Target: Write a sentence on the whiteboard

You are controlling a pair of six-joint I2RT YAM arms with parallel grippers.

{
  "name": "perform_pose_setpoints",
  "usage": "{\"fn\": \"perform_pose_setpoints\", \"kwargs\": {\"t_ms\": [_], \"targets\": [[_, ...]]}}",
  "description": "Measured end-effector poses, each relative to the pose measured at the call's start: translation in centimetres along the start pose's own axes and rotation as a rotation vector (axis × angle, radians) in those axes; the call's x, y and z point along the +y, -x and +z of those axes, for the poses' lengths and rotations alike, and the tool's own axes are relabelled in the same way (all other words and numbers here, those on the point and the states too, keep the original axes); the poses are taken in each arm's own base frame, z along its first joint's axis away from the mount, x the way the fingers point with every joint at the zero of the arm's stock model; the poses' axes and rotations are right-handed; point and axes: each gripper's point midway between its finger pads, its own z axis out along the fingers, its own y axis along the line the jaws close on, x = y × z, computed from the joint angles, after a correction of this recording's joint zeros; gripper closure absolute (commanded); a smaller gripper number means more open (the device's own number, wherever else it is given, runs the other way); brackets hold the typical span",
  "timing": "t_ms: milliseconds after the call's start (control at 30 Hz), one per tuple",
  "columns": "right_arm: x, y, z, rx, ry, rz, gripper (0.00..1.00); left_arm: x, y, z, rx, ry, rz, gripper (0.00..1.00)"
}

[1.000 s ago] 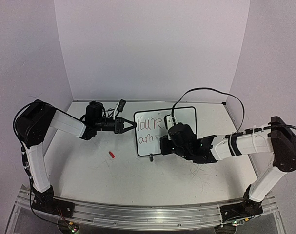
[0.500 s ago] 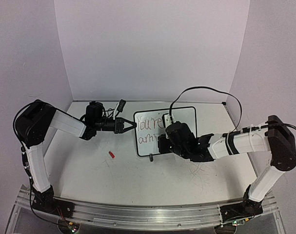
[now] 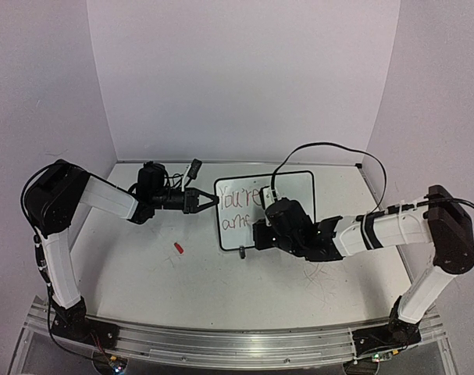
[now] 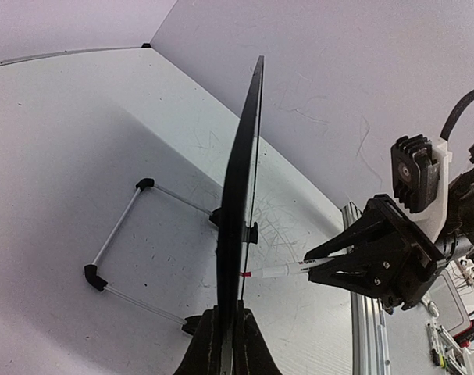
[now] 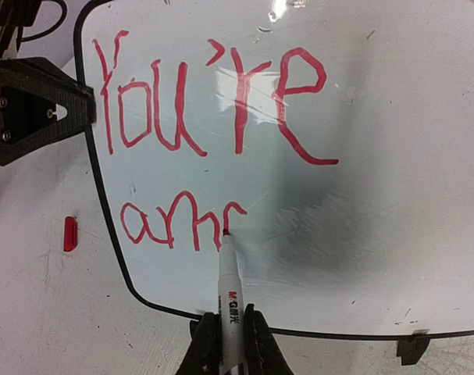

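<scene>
Plain pale walls (image 3: 244,78) closed in a grey-white, scuffed tabletop (image 3: 127,289). We took the whiteboard (image 3: 295,191), which stood tilted between the two grippers, as our landmark. Left of the whiteboard and nearer the arm bases lay a small red cap (image 3: 178,248). The left gripper (image 3: 211,200) was closed on the whiteboard's left edge, its fingers pinching the thin black frame from both faces. Behind the whiteboard a wire stand (image 4: 118,227) propped it up.

On the whiteboard's face the sentence (image 5: 238,109) was part done. We read "You're" in red on the upper line and, below it, "am" with one more stroke begun. The marker (image 5: 230,289) had its tip touching the whiteboard at the end of that lower line. Its white barrel carried print that we read as "M&G", followed by characters too small for us to make out. The right gripper (image 5: 227,344), in front of the whiteboard near its lower edge, was clamped on the marker's barrel well back from the tip.

We judged the whiteboard light, thin and stiff, with a glossy face that would smear if brushed. On so slight a stand it would likely slide or tip under pen pressure. The frame edge, away from the writing, therefore seemed the right place to hold it. The marker looked light and smooth, so it wanted a firm pinch at mid-barrel.
</scene>
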Motion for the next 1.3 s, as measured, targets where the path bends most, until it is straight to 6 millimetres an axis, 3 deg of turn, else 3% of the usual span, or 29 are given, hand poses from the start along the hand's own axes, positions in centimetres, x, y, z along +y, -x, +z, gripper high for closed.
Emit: {"fn": "perform_pose_setpoints", "kwargs": {"t_ms": [300,867,1300], "targets": [[-0.2,-1.1,0.0,0.025,-0.003,0.006,1.00,0.0,0.0,0.0,-0.001,0.002,0.000,1.00],[-0.9,-0.8,-0.1,0.008,-0.046,-0.004,1.00,0.1,0.0,0.0,-0.002,0.005,0.001,1.00],[-0.8,1.5,-0.2,-0.045,-0.064,-0.015,1.00,0.1,0.0,0.0,-0.002,0.005,0.001,1.00]]}}
